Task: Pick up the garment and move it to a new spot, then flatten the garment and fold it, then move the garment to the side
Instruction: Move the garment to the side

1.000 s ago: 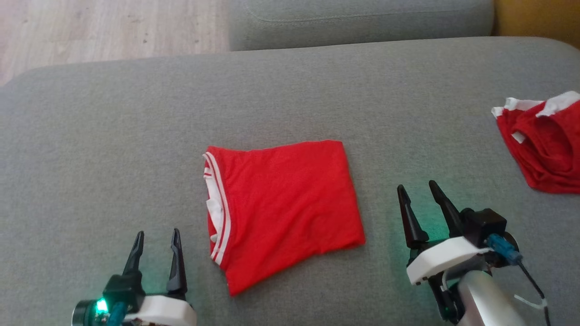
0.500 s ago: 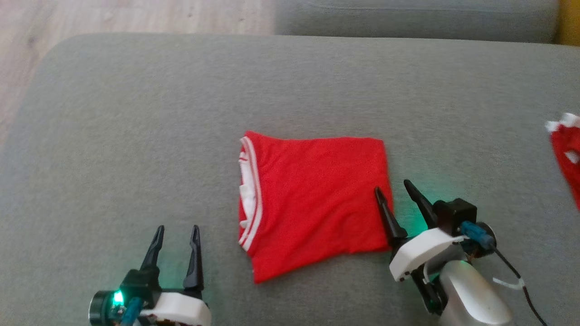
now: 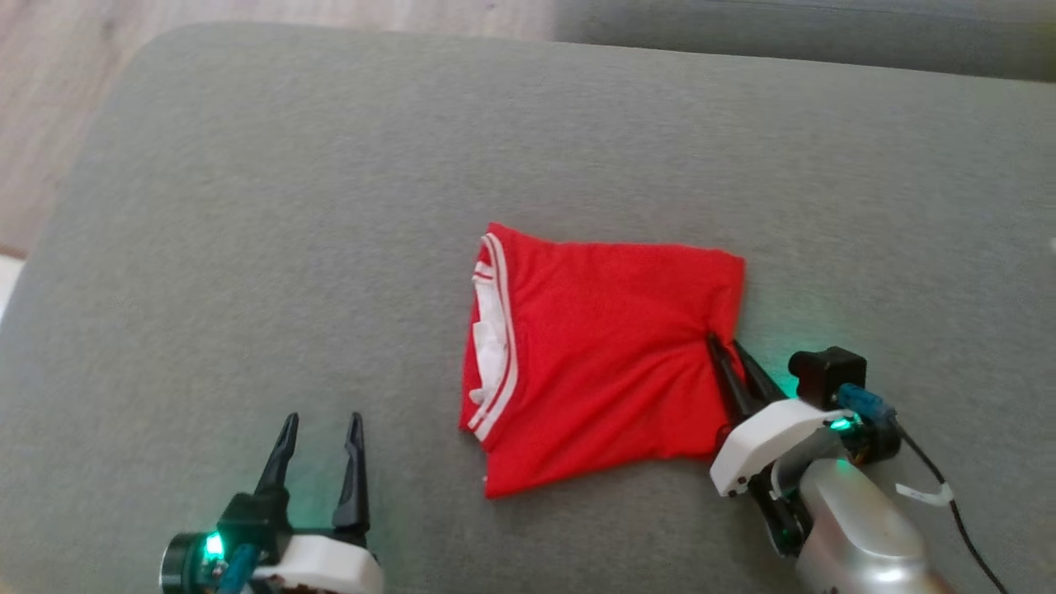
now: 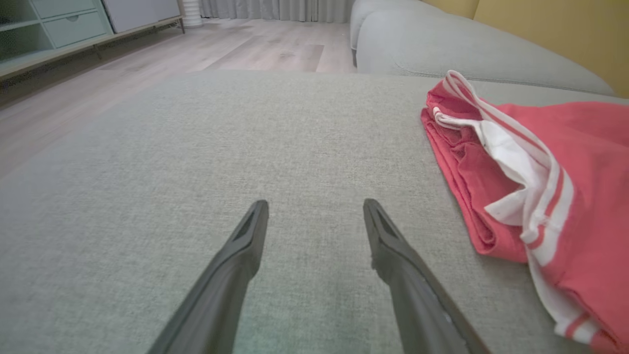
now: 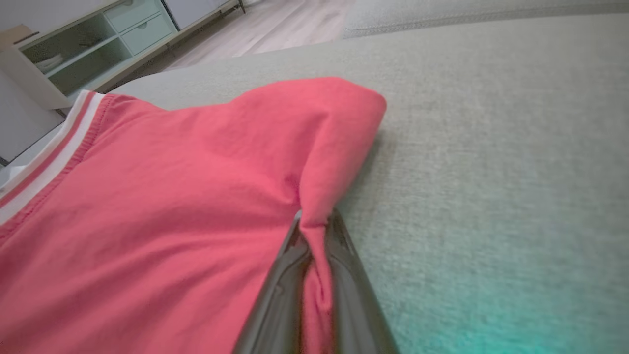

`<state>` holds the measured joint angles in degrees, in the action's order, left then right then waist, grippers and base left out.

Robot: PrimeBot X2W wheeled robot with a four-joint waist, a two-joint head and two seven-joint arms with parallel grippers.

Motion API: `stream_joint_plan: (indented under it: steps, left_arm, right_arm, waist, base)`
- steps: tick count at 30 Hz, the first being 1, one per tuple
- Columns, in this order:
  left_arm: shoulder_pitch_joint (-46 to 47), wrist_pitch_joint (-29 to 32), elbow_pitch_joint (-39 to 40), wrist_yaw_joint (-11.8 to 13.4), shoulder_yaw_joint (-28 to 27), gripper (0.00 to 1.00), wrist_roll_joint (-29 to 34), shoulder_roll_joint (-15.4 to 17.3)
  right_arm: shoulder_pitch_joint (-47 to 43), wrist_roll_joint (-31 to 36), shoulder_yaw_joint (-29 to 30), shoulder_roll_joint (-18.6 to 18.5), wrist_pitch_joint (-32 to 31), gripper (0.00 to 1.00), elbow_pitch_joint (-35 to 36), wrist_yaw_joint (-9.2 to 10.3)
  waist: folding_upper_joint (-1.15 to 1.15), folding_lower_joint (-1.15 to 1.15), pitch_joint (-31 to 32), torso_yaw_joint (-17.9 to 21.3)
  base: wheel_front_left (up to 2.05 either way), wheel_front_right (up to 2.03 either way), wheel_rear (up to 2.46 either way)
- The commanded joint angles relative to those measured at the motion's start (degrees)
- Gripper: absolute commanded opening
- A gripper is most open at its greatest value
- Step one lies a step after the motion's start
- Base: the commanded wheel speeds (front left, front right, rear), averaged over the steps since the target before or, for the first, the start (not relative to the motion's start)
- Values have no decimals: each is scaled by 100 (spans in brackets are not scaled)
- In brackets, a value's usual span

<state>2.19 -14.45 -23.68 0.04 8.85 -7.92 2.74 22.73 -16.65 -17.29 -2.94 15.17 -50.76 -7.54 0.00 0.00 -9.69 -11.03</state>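
Observation:
A folded red garment (image 3: 602, 363) with white-striped trim lies on the grey cushion (image 3: 289, 231). My right gripper (image 3: 724, 345) is shut on the garment's right edge, and the cloth puckers toward its tips. The right wrist view has the red fabric (image 5: 196, 196) pinched between the two fingers (image 5: 344, 265). Low on the left, my left gripper (image 3: 322, 422) stands open over bare cushion, apart from the garment. In the left wrist view the striped trim (image 4: 516, 162) lies off to the right of that open gripper (image 4: 314, 206).
Wooden floor (image 3: 49, 107) runs past the cushion's far left edge. A second grey cushion (image 3: 784, 33) lies at the top right. A pale green shelf unit (image 5: 98, 49) stands on the floor beyond. A black cable (image 3: 949, 511) hangs from my right wrist.
My right gripper moved left onto the garment's right edge and shut on it, bunching the cloth. The head camera has turned, so the whole picture shifted. The left gripper stayed open.

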Motion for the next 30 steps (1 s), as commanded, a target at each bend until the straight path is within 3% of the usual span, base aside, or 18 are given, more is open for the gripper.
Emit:
stream_joint_plan:
  steps: [1, 5, 6, 9, 16, 22, 30]
  left_arm:
    - [75, -55, 133, 34, -258, 100, 40, 14]
    - [19, -55, 105, -39, -354, 100, 103, 14]
    - [55, -55, 112, -74, -357, 100, 115, 14]
    - [185, -55, 150, -125, -303, 100, 137, 14]
    - [495, -55, 219, -221, -129, 100, 221, 14]
    - [667, -55, 194, -261, -56, 100, 285, 14]
    - [813, -55, 151, -342, -129, 100, 479, 20]
  right_arm:
    - [-143, -19, -45, 6, -17, 0, 19, 5]
    - [-181, 42, 6, 6, -17, 0, 58, 5]
    - [-196, 84, 62, 6, -17, 0, 71, 5]
    - [-244, 167, 115, 6, -17, 0, 121, 5]
    - [-366, 199, 295, 6, -17, 0, 344, 5]
    - [-288, 165, 361, 6, -17, 0, 600, 5]
    - [764, 587, 582, -149, -17, 0, 879, 5]
  waist:
    - [0, 0, 105, 309]
    - [0, 0, 225, 1081]
    - [0, 0, 242, 1502]
    - [0, 0, 199, 2117]
    - [0, 0, -29, 3164]
    - [0, 0, -297, 3406]
    - [0, 0, -683, 3142]
  base:
    - [0, 0, 0]
    - [0, 0, 0]
    - [0, 0, 0]
    - [0, 0, 0]
    - [0, 0, 0]
    - [0, 0, 0]
    - [0, 0, 0]
